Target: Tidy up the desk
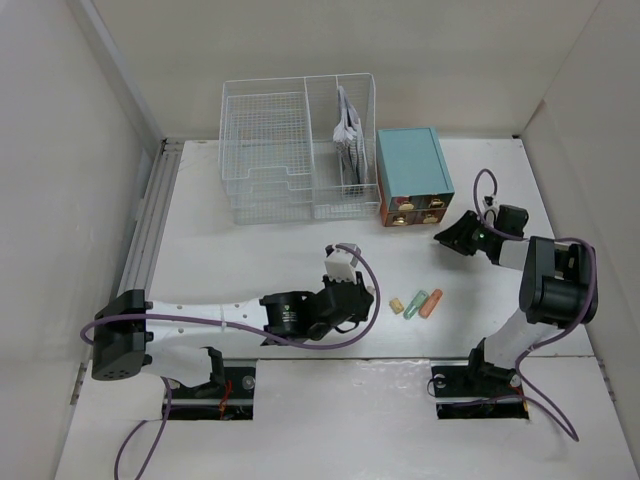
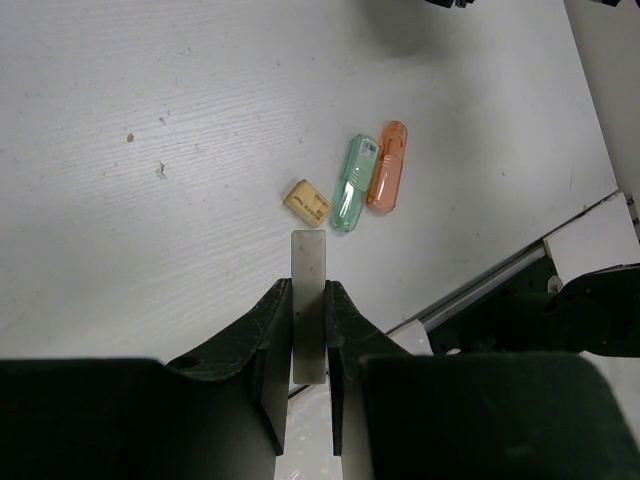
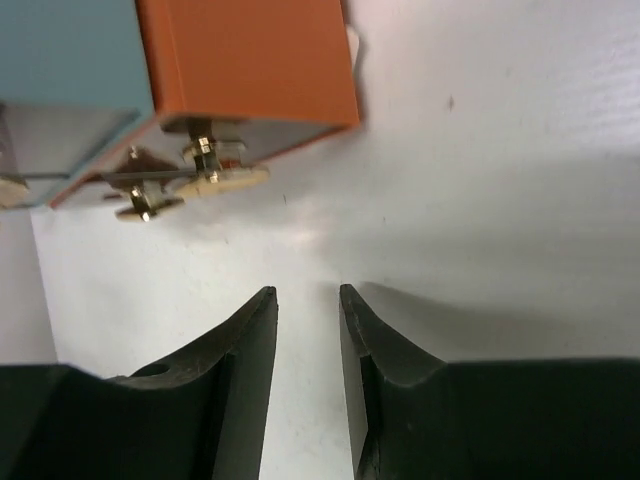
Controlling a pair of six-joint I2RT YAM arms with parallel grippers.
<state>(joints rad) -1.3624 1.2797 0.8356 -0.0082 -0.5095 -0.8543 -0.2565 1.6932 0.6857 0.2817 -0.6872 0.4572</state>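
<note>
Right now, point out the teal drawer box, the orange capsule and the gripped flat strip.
teal drawer box (image 1: 412, 158), top external view, top face.
orange capsule (image 2: 387, 180), left wrist view, mid-body.
flat strip (image 2: 309, 256), left wrist view, exposed end.

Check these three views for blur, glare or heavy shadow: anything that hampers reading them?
Top external: even soft light, faint shadows on the desk, nothing blown out. Left wrist: sharp on the small green piece; the left gripper body is nearly black. Right wrist: the drawer box and its brass knobs are soft; a broad shadow lies on the desk.
</note>
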